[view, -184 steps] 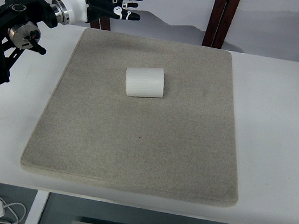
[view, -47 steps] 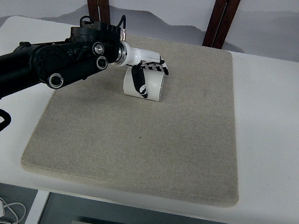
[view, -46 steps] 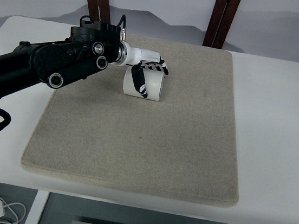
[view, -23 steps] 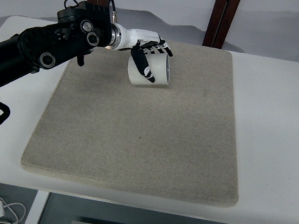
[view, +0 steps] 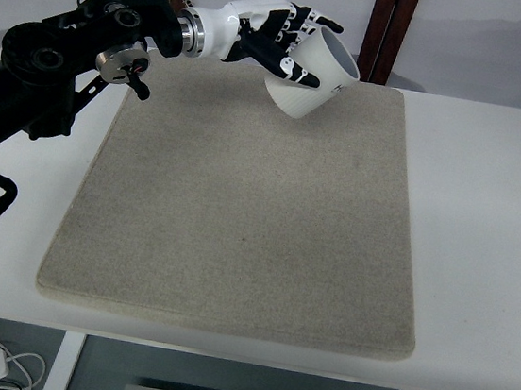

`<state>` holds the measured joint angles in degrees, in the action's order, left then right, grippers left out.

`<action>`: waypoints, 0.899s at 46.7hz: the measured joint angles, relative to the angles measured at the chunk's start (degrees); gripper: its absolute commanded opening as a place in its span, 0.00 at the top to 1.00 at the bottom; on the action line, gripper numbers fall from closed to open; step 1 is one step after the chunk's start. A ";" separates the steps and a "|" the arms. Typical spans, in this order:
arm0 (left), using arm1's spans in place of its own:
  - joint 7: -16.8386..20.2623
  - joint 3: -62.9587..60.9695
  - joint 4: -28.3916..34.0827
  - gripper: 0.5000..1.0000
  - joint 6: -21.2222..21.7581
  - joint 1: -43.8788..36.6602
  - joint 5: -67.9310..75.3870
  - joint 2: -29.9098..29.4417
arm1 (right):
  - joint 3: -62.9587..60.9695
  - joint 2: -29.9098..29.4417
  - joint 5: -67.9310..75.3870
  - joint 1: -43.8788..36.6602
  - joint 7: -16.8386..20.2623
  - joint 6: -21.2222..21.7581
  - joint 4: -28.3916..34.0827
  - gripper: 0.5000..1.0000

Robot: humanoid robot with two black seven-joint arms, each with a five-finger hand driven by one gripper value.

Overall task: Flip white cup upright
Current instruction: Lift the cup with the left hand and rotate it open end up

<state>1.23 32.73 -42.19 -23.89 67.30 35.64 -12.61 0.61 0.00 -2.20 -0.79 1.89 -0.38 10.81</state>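
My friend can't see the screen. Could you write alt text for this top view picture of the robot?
A robot's left hand grips a white cup lifted above a beige mat, tilted with its open mouth pointing up and to the right. The black arm reaches in from the left over a white table.

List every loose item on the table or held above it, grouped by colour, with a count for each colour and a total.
White: 1 - the white cup, held tilted above the mat by the left hand
Grey-beige: 1 - the mat lying flat on the table
Total: 2
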 measured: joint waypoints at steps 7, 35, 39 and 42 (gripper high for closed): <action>3.74 5.59 1.11 0.73 0.01 -2.73 -2.58 -0.04 | 0.01 0.00 0.00 0.01 0.00 0.01 0.00 0.10; 30.25 8.94 10.95 0.69 -3.87 -13.33 -10.45 1.36 | 0.01 0.00 0.00 0.00 0.02 0.01 0.00 0.10; 33.48 8.67 13.68 0.69 -3.99 -14.23 -9.97 2.26 | 0.01 0.00 0.00 0.01 0.03 0.01 0.00 0.10; 33.73 8.02 15.18 0.70 -4.25 -14.77 -9.84 2.83 | 0.01 0.00 0.00 0.00 0.04 0.01 0.00 0.10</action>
<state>34.96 40.76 -27.00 -28.14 52.53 25.80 -9.78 0.62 0.00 -2.20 -0.79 1.93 -0.37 10.81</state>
